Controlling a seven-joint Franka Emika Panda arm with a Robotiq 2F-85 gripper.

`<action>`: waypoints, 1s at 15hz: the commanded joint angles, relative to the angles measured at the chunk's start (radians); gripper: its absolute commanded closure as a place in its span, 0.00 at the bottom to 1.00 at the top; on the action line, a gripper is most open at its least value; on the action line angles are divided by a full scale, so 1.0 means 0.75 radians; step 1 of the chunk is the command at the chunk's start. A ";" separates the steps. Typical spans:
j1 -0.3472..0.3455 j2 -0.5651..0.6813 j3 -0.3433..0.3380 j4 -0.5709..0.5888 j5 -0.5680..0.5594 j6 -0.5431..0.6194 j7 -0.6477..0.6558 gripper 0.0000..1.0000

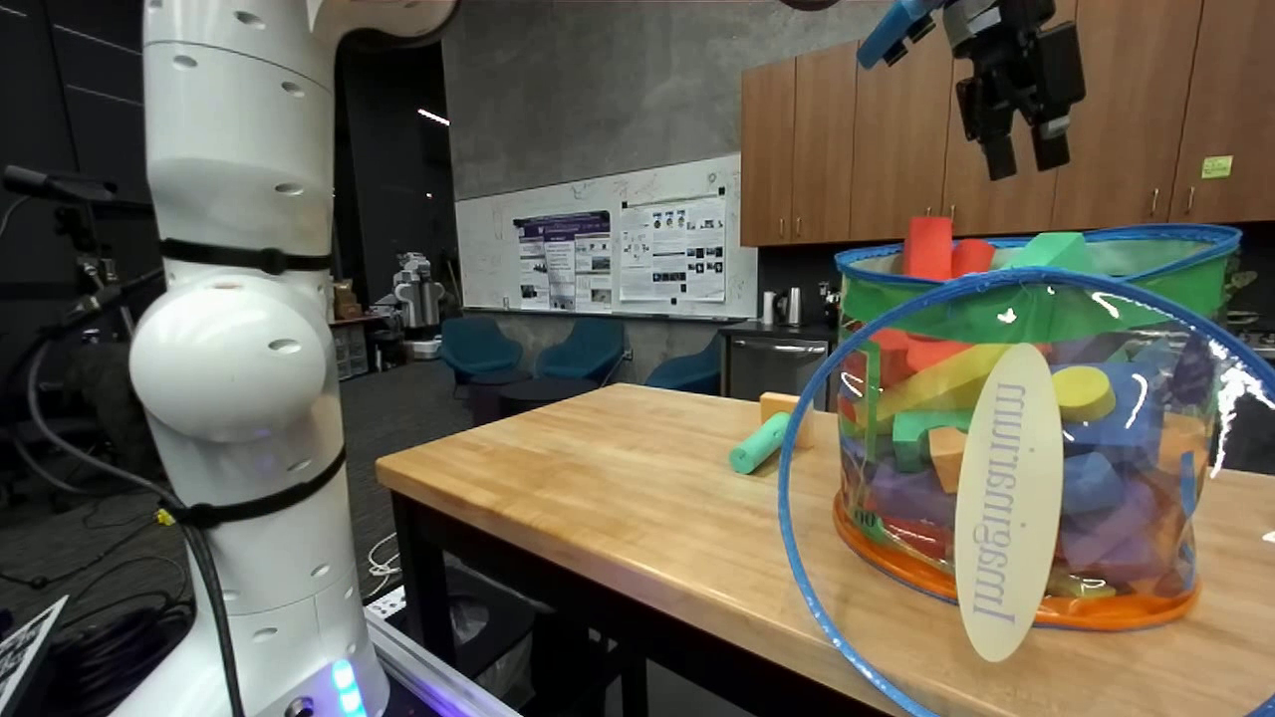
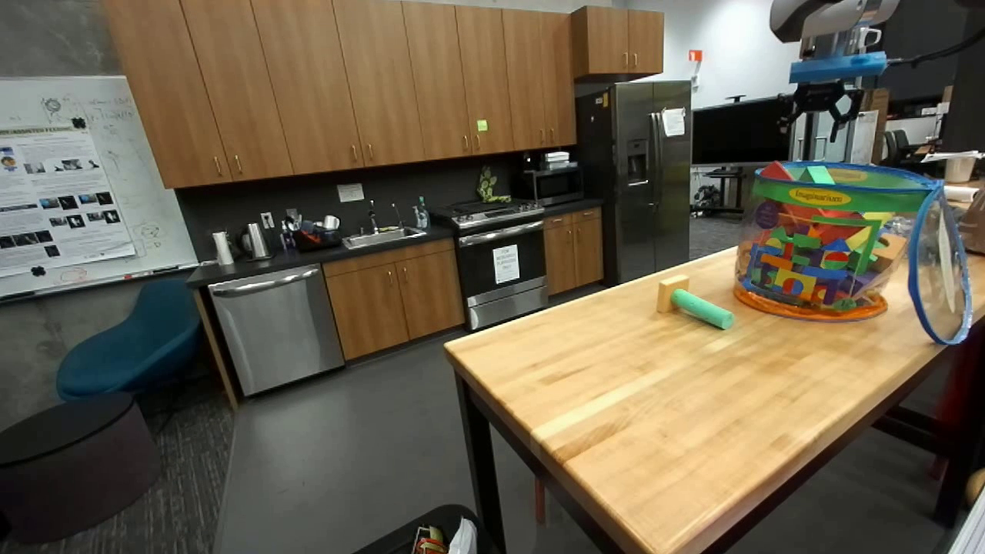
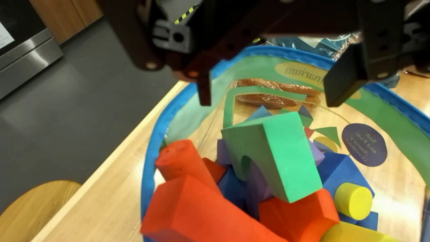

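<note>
Nearest, the gripper [image 3: 271, 97] hangs, jaws spread, nothing between them. Below, the green arch block [image 3: 292, 154] sits tilted inside the clear bag [image 3: 258, 65] — likely light, soft foam that dents rather than breaks, best pinched across its 2 arch-cut faces. Red blocks [image 3: 201, 211] lie beside it; the bag itself stands on the table [image 2: 616, 392].

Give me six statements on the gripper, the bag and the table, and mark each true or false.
1. The gripper is above the bag. True.
2. Its jaws are shut. False: they stand open with nothing between them.
3. The green arch is in the bag. True.
4. The bag is closed. False: its lid hangs open.
5. The green cylinder lies on the table. True.
6. Nothing is next to the green cylinder. False: a tan block is.
</note>
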 commanded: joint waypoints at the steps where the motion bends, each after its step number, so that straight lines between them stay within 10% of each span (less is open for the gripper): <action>1: -0.012 -0.004 0.012 0.024 0.044 0.012 -0.090 0.00; 15: -0.060 0.022 0.015 0.088 0.236 -0.166 -0.810 0.00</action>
